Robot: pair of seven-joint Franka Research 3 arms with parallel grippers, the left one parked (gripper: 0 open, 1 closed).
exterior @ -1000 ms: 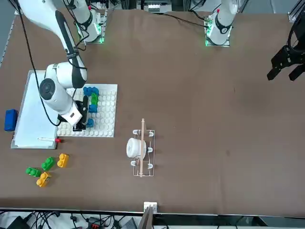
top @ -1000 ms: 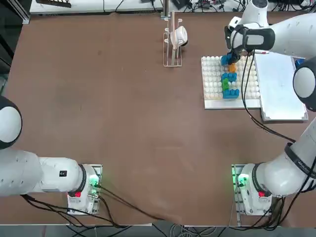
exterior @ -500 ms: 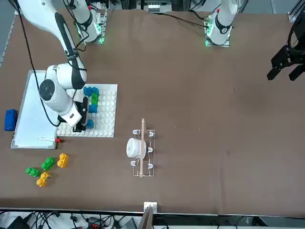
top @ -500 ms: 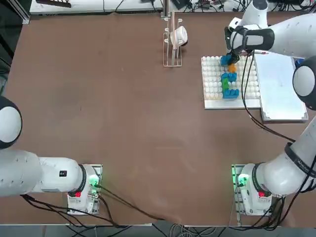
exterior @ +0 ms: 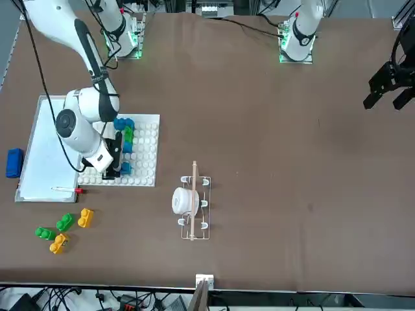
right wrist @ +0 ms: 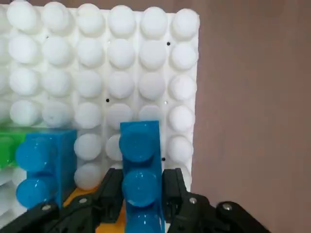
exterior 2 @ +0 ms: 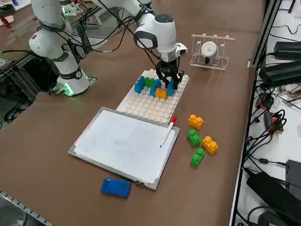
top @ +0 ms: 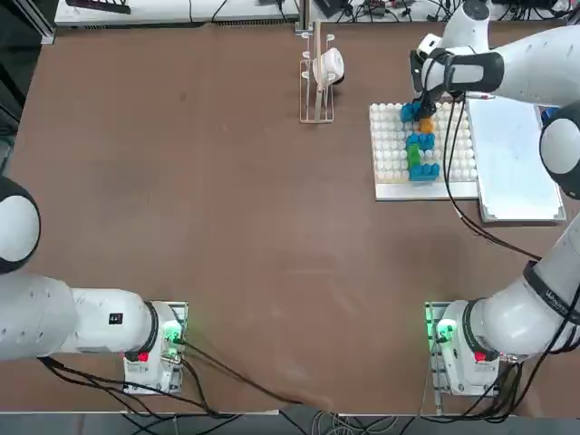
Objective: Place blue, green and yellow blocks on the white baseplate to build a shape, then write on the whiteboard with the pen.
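Note:
My right gripper (right wrist: 141, 182) is shut on a blue block (right wrist: 139, 165), its fingers on the block's two long sides. It holds the block low over the far end of the white baseplate (top: 390, 154), near the plate's edge. Beside it on the plate stand two other blue bricks (right wrist: 41, 165), a green one (right wrist: 7, 148) and an orange-yellow one. Together they form the narrow shape (top: 421, 149) (exterior 2: 153, 87). The whiteboard (exterior 2: 124, 143) lies beside the plate, with the pen (exterior 2: 168, 131) on its far edge. In the side view the gripper (exterior 2: 168, 81) points straight down.
Two green and two yellow loose blocks (exterior 2: 200, 139) (exterior: 61, 230) lie on the table beyond the whiteboard. A blue eraser (exterior 2: 115, 187) rests beside the whiteboard. A wire rack with a white cup (top: 319, 72) stands left of the plate.
My right gripper has shifted slightly toward the plate's far edge, still shut on the blue block. Nothing else has moved.

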